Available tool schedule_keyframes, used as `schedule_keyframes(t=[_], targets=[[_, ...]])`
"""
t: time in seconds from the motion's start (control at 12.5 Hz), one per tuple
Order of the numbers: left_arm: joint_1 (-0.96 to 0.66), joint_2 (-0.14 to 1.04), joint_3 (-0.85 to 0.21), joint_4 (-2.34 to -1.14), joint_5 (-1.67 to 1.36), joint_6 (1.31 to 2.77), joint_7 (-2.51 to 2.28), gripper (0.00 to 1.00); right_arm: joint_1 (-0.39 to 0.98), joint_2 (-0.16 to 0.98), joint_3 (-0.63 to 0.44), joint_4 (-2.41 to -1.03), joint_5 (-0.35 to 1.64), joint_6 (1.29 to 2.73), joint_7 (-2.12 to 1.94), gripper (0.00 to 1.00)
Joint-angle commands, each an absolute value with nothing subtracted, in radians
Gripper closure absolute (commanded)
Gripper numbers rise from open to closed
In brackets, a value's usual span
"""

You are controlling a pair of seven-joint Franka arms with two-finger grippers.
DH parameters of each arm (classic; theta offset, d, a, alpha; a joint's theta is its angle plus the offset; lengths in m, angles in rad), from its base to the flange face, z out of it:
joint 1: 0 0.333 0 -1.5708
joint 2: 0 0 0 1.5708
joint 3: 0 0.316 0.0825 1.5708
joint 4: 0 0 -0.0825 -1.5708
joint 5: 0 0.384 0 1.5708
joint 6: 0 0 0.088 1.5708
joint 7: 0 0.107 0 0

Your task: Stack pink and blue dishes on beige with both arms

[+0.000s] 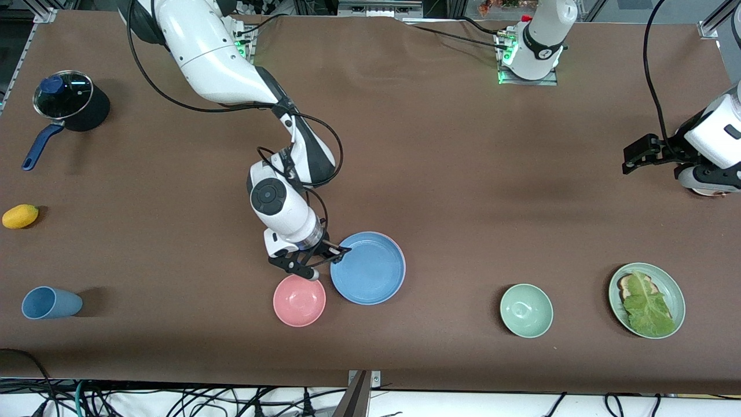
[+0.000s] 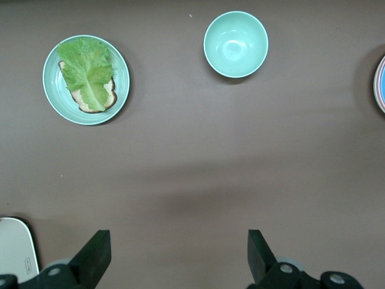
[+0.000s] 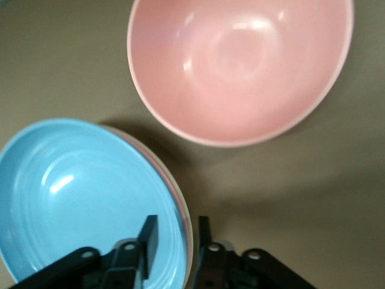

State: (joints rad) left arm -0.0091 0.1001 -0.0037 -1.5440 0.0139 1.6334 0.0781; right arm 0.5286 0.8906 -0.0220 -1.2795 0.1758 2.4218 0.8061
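The fingers [image 3: 149, 238] of the right gripper [image 1: 328, 262] are seen narrowly parted astride the rim of the sky-blue flat round plastic plate [image 1: 370, 269], one inside and one outside. A sliver of space is left at the inner one, so no pinch on the rim is judged. That plate is set on top of a stack in the middle of the brown surface [image 1: 463, 202], just beside and slightly farther than the small, deeper pink plastic bowl [image 1: 299, 300]. The stacking is thus judged done or nearly done. Of the pink flat plate [image 3: 170, 183] and the cream-beige flat plate [image 3: 190, 236] beneath it, only thin crescents of rim are shown; their order is taken from those edges alone and their centring cannot be checked. The left gripper [image 2: 178, 256] is held waiting over bare surface at the left arm's end, its fingers spread wide with nothing between them. Most of that arm is cut off by the frame.
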Motion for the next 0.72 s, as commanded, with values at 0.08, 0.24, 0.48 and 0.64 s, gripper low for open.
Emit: schedule_keyframes(t=[0.08, 0.24, 0.48, 0.64], targets=[[-0.011, 0.112, -0.002, -1.517, -0.006, 1.638, 0.095, 0.0, 0.479, 0.775, -0.052, -1.282, 0.125, 2.236, 0.746, 0.15], [-0.014, 0.114, -0.002, -1.517, -0.006, 1.64, 0.095, 0.0, 0.472, 0.711, -0.118, -1.324, 0.118, 2.151, 0.565, 0.01], [-0.017, 0.118, -0.002, -1.517, -0.006, 1.651, 0.095, 0.0, 0.471, 0.6, -0.231, -1.397, 0.127, 2.073, 0.453, 0.0], [-0.017, 0.12, -0.003, -1.517, -0.006, 1.651, 0.095, 0.0, 0.463, 0.522, -0.262, -1.39, 0.165, 1.943, 0.449, 0.0]])
